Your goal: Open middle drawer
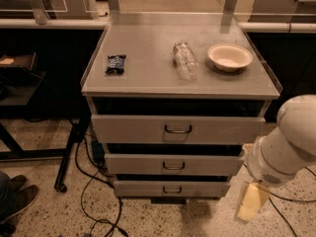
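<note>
Claw [252,202] sits lower right of frame, pointing down, clear of the cabinet; can't tell its grip state. Middle drawer [148,165] is lower centre, nothing touching it.

On the desk [148,43] a packet [116,63] lies to the left, a bottle [185,59] lies on its side right of centre, and a bowl [229,57] sits near the bottle's right, not touching it. Beneath the desk top three fronts are stacked: the top drawer [128,129], the middle drawer [143,164] under it, and the bottom drawer [138,188] lowest. The hand [252,201] hangs below the arm [286,142] to the right of the drawers (about level with the lowest one, apart from every front), while cables [94,201] lie on the floor to their left and shoes [17,194] further left.
</note>
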